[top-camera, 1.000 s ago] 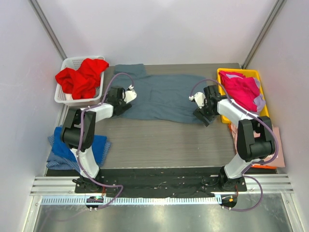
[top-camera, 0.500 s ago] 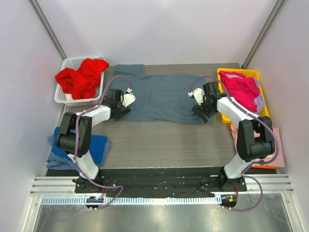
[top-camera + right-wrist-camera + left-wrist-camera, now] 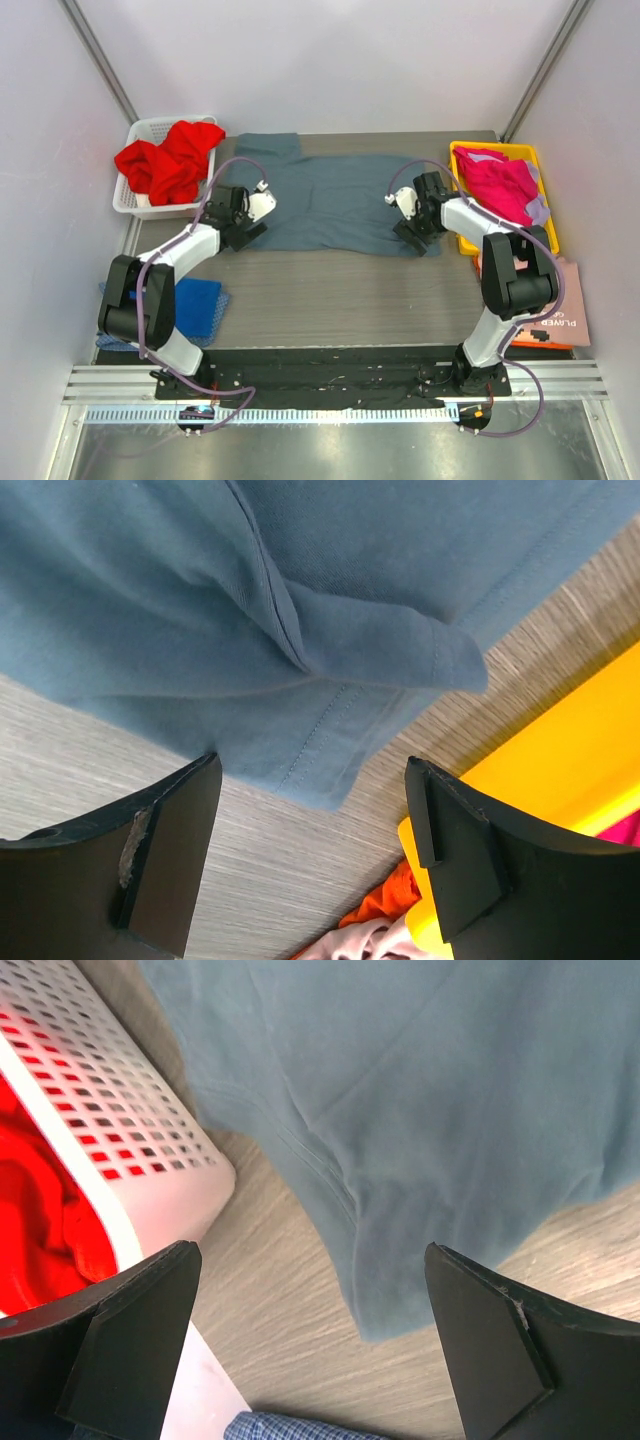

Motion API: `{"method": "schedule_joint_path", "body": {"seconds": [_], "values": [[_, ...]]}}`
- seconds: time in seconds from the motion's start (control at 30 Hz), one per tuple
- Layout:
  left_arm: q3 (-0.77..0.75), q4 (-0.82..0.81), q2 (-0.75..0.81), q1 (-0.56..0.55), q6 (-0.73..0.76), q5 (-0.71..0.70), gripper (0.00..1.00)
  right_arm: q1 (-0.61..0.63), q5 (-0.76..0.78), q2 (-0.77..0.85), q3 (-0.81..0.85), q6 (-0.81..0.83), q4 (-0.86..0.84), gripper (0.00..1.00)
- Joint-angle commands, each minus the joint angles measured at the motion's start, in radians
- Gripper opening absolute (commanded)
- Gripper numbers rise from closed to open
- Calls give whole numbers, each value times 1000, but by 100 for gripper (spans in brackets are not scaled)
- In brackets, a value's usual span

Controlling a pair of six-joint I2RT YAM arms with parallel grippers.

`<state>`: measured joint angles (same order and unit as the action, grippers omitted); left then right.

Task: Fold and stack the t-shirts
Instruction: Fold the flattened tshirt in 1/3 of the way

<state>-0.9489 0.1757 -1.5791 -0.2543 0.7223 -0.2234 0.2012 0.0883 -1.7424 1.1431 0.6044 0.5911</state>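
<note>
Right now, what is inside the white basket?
Crumpled red cloth fills the basket and hangs over its rim. How many shirts it is, and whether anything lies beneath it, cannot be seen: the heap covers the bottom.

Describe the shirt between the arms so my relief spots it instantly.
Far half of the grey wood table, between the white lattice basket and yellow plastic tray. The large slate blue-grey cloth t-shirt there is the only one spread out flat.
</note>
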Motion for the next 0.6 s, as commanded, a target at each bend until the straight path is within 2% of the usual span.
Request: {"method": "schedule_joint_path", "body": {"seconds": [0.0,0.57], "values": [[36,-33,21,0,42,-37,100,3,8,-19,56,6,-42,81],[59,-116,-111,39,91,-65,100,4,25,-5,21,31,-50,81]]}}
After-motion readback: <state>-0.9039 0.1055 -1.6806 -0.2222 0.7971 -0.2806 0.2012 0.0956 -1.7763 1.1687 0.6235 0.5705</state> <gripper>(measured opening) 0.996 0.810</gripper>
